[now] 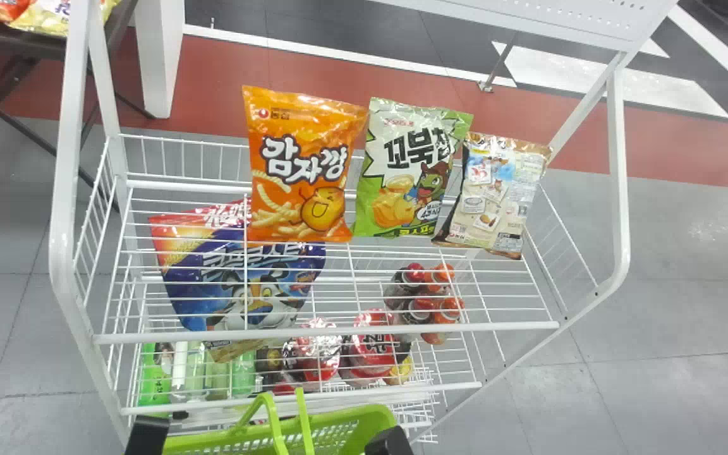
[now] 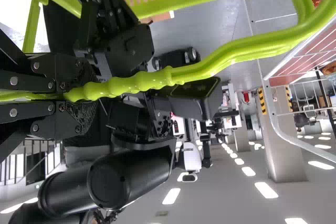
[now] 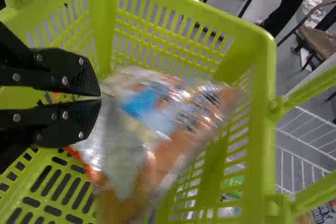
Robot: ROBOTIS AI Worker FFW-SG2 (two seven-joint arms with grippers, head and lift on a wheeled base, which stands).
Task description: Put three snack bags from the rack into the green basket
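Observation:
In the head view a black part of my left arm (image 1: pixel 148 435) shows at the bottom edge, left of the green basket (image 1: pixel 364 418). A black part of my right arm (image 1: pixel 389 441) overlaps the basket's right side. My left gripper (image 2: pixel 65 95) is shut on the basket's handle (image 2: pixel 210 66). Inside the basket (image 3: pixel 252 51), my right gripper (image 3: pixel 100 98) is opening beside a blurred silver-and-orange snack bag (image 3: pixel 157 124). On the rack's upper level stand an orange bag (image 1: pixel 301 167), a green bag (image 1: pixel 411 170) and a brown bag (image 1: pixel 497 196).
The white wire rack (image 1: pixel 326 332) rises just beyond the basket, with side posts. Its lower levels hold a blue bag (image 1: pixel 244 278), capped bottles (image 1: pixel 427 300) and red cups (image 1: pixel 373 347). Farther left is a dark table (image 1: pixel 16 31) with more bags.

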